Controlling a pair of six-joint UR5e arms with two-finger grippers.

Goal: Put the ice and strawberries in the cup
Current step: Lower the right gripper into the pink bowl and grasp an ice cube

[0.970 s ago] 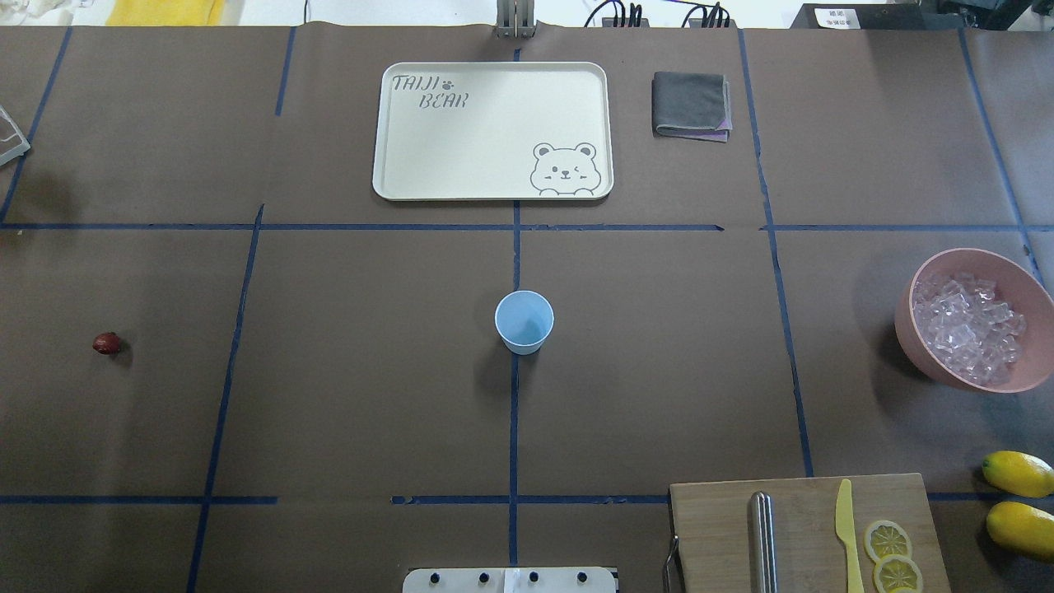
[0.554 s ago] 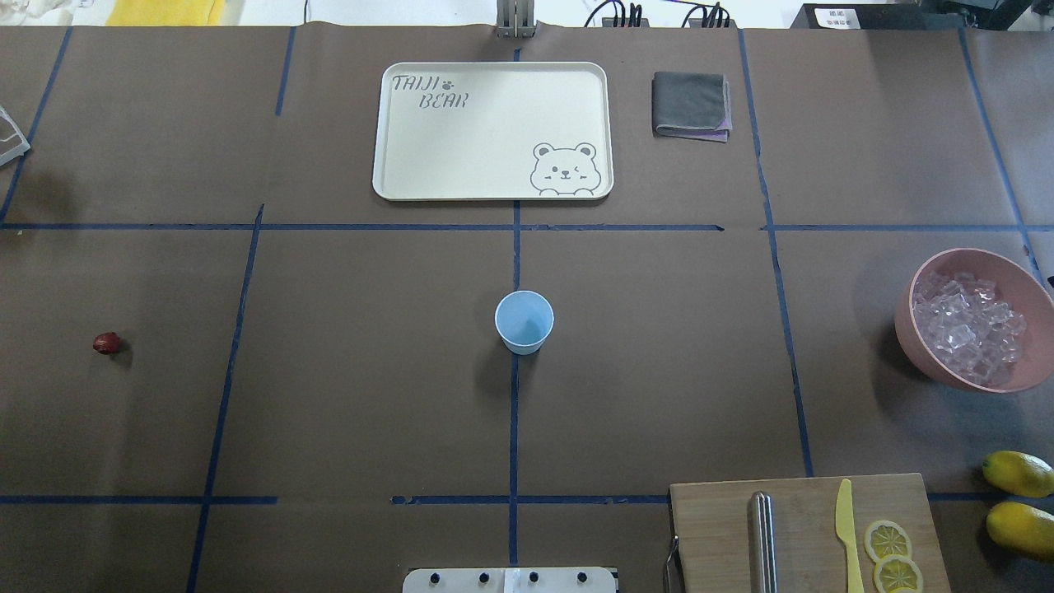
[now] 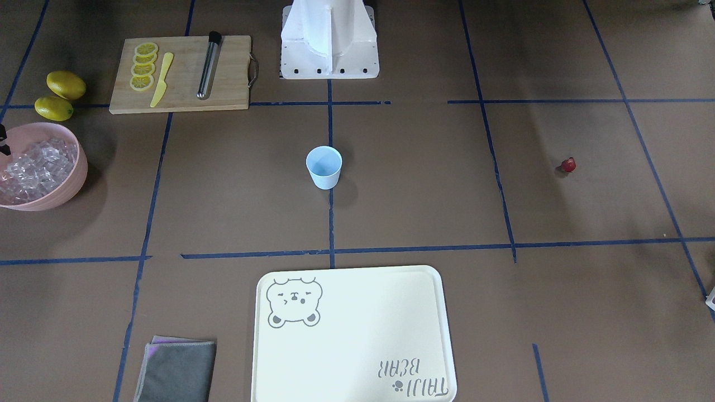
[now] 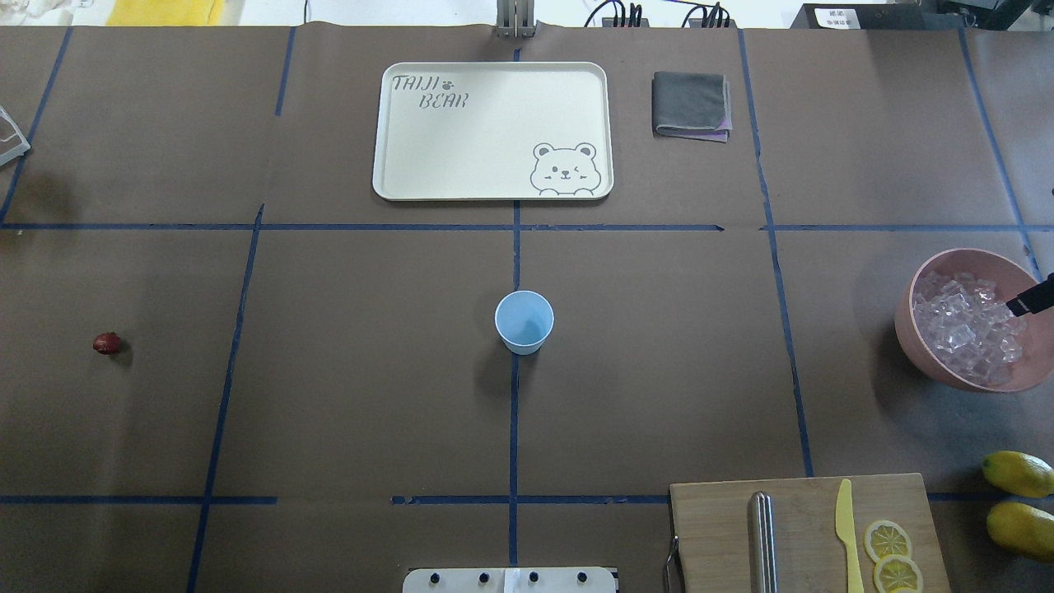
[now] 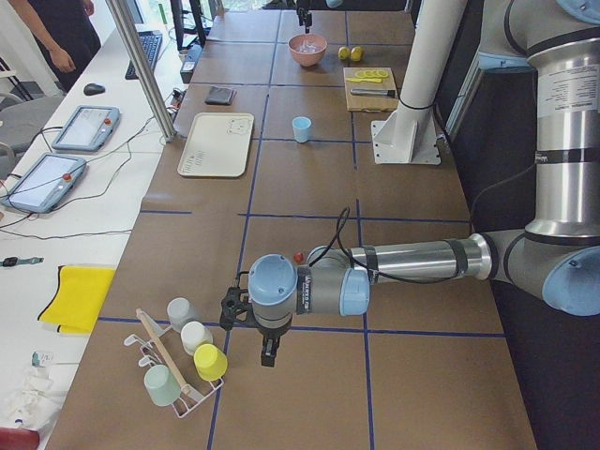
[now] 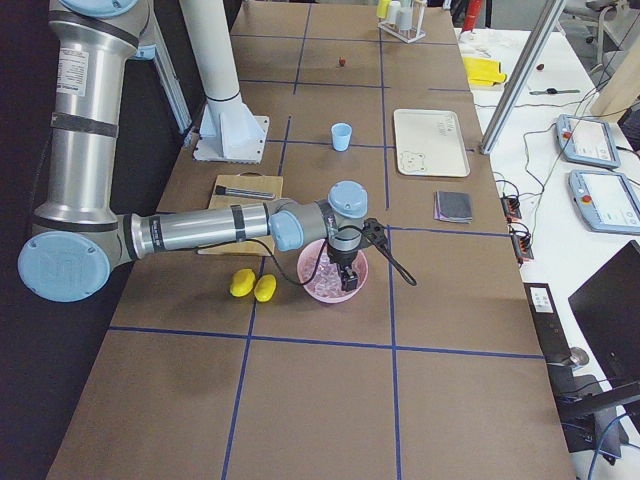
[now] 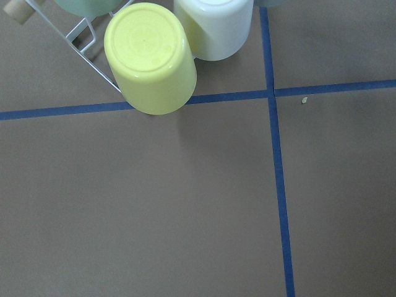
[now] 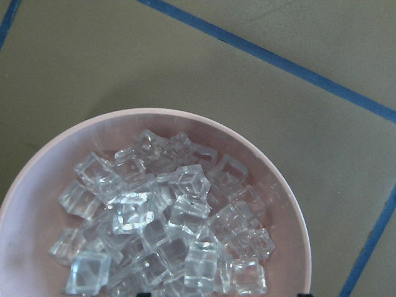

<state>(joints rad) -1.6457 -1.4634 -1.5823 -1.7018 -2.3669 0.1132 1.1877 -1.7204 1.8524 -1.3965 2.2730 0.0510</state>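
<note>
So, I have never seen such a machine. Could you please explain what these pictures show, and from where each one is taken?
It is a robot with two arms at a taped brown table. Two pictures look down on the table, one from behind the robot and one facing it; two look along it from its ends; two come from cameras on the wrists. The right gripper hangs open over a pink bowl of ice and holds nothing. The left gripper hovers near upturned cups on a rack; whether it is open I cannot tell. On the table are an empty blue cup, a strawberry, a tray, a folded cloth and a cutting board beside two lemons.
</note>
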